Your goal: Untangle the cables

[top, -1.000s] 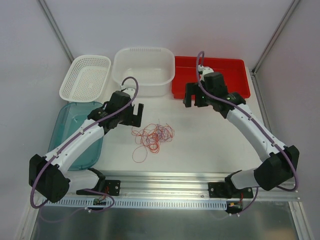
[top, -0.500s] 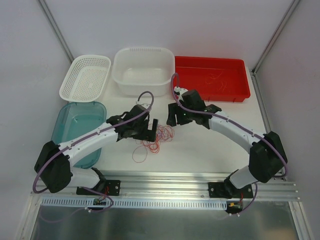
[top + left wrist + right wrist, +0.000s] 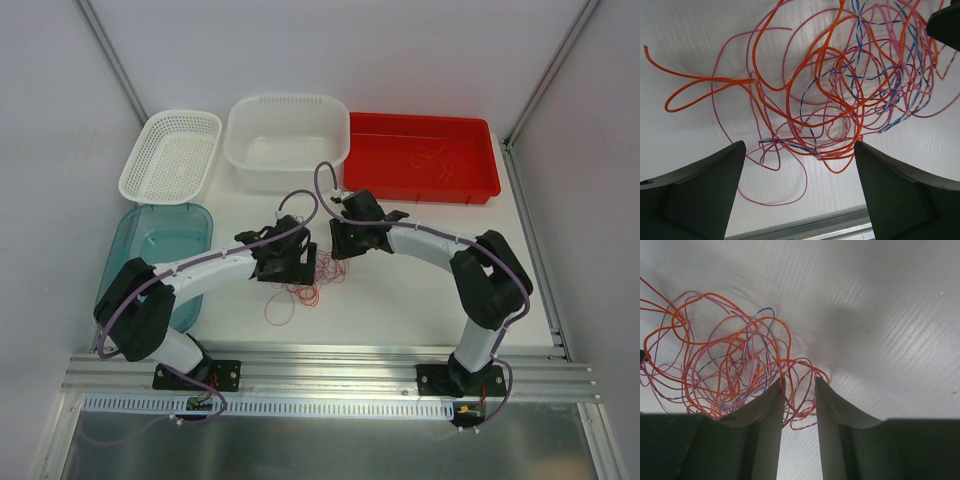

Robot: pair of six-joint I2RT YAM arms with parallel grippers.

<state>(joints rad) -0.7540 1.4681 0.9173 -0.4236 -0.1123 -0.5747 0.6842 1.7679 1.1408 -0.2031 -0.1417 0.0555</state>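
**Both arms over the tangle**

The tangle of thin red-orange, pink and blue-flecked cables [image 3: 308, 278] is lying mid-way across the white table [image 3: 420, 295], and both arms are reaching in over it. The left gripper [image 3: 298, 262] is hovering over the heap's left side. In its wrist view its dark fingers [image 3: 700, 190] are standing wide apart. The cables are sprawling across the table between and beyond them, and nothing is pinched. The right gripper [image 3: 342, 243] is hanging at the heap's far right edge. Its fingers [image 3: 765, 415] are drawn in to a narrow slot. A few orange and pink loops are crossing that slot at the tips, with bare table showing through, so it is open a crack and not clamping. A few loose strands [image 3: 437, 160] are lying in the red plastic tray [image 3: 492, 172] at the far right.
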